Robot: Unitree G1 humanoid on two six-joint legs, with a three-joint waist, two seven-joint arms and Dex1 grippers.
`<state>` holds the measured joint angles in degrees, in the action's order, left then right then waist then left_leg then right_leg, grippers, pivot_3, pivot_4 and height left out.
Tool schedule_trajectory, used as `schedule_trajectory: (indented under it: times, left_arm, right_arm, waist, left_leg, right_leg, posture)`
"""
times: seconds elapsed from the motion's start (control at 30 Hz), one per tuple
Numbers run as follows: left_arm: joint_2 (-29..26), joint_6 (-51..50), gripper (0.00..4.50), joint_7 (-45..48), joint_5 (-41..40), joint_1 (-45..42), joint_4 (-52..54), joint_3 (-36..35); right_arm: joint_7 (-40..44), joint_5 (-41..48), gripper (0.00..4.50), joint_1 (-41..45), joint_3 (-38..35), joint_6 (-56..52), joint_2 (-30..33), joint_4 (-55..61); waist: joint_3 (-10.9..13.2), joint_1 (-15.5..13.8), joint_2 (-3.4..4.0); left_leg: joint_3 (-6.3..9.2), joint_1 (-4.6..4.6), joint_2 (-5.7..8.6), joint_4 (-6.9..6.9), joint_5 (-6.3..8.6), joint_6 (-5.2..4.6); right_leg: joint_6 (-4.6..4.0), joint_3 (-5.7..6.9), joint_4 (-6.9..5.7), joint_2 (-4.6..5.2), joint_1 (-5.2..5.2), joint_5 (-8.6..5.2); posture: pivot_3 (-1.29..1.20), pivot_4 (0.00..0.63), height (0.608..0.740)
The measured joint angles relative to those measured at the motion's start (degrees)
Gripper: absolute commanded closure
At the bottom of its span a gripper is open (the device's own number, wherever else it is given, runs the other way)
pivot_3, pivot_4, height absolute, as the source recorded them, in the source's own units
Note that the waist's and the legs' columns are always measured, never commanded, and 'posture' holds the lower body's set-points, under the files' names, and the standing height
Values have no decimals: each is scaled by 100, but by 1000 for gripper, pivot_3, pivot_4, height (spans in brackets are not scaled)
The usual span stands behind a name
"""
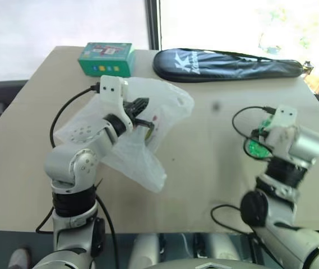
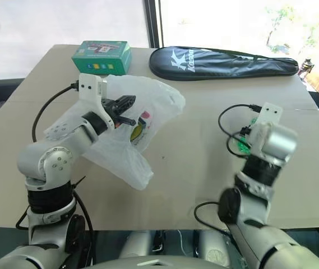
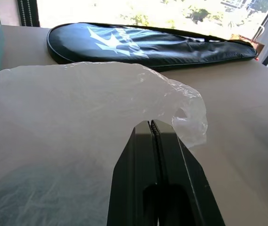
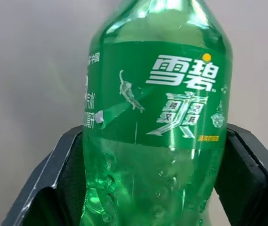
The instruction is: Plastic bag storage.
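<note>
Left hand (image 3: pixel 153 126) pinched flat shut, black fingers pressed together on nothing, the bag (image 1: pixel 148 120) seen close in the left wrist view as thin, crinkled, translucent white film lying beyond the fingertips. From the head views, same hand at centre left of the frame, empty above the bag, which lies on the table (image 1: pixel 204 168), spreading out to a loose point toward lower centre; faint red and yellow print showing through the film just beside the fingers. Contents of the bag not discernible.

Right hand (image 4: pixel 155 188) at lower right of the head views, fingers spread wide on either side of a green bottle (image 4: pixel 157 117); right wrist view alone gives the detail: clear green ribbed plastic, glossy label with white characters, droplets inside. Black fingers (image 4: pixel 53 174) just beside the bottle walls, contact not clear. In the head views only a green patch of bottle peeking beside the wrist.

Farther out, at the upper edge of the table: green box (image 1: pixel 106 58) at upper left, long black racket cover (image 1: pixel 226 65) with white lettering at upper right, smooth and oval.
</note>
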<state>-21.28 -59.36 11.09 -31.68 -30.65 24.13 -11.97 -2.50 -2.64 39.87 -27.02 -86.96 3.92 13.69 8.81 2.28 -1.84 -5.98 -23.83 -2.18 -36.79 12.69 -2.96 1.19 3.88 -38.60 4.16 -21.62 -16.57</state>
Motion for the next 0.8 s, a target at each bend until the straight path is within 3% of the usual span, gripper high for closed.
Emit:
schedule_trajectory:
  times: [0.03, 0.17, 0.33, 0.47, 0.57, 0.8]
  left_arm:
    - [-35, 5, 4500, 16, -3, -5, -3, -5]
    - [-73, 56, 4500, 155, -30, -132, -40, -10]
    - [-142, 142, 4500, 571, -355, -255, -62, -116]
    - [-348, 133, 4500, 1030, -874, -255, 140, -183]
    - [-646, -58, 4500, 1368, -1725, -75, 642, -509]
    - [-1082, -125, 4500, 1087, -2054, 277, 940, -746]
  right_arm:
    - [817, 647, 1417, -505, 494, -85, 529, 553]
    - [2759, 2947, 1417, -984, 1079, -518, 1093, 1925]
    - [3469, 4658, 1417, -990, 2023, -521, 1522, 2002]
    - [3162, 4651, 1417, -374, 2418, -510, 773, 854]
    - [2951, 4143, 1417, 545, 2712, 260, 84, -772]
    - [3162, 3409, 1417, 989, 3117, 1697, -1, -2678]
  waist:
    - [39, 2, 42]
    - [84, 20, 83]
    - [100, -40, 60]
    - [114, 3, 39]
    - [115, -6, 39]
    - [117, -157, 35]
  left_leg:
    - [-4, -7, 1, 2, -2, -6]
    - [-13, -4, -20, 45, -23, -11]
    - [-6, -26, -16, 54, -26, -7]
    - [-8, -63, -9, 34, -23, -16]
    - [-4, -87, -11, 22, -24, -15]
    - [2, -99, 0, 15, -21, -21]
  right_leg:
    - [1, -5, 2, 1, -12, 0]
    - [-19, -21, -11, -29, -48, -13]
    - [-36, -6, 15, -20, -54, -25]
    - [-30, -5, 5, -11, -85, -19]
    - [-32, -1, -19, -14, -115, -20]
    - [-29, 8, -3, -7, -109, -19]
  posture:
    - [0, 150, 740]
    - [0, 150, 740]
    - [0, 150, 740]
    - [0, 150, 740]
    - [0, 150, 740]
    - [0, 150, 740]
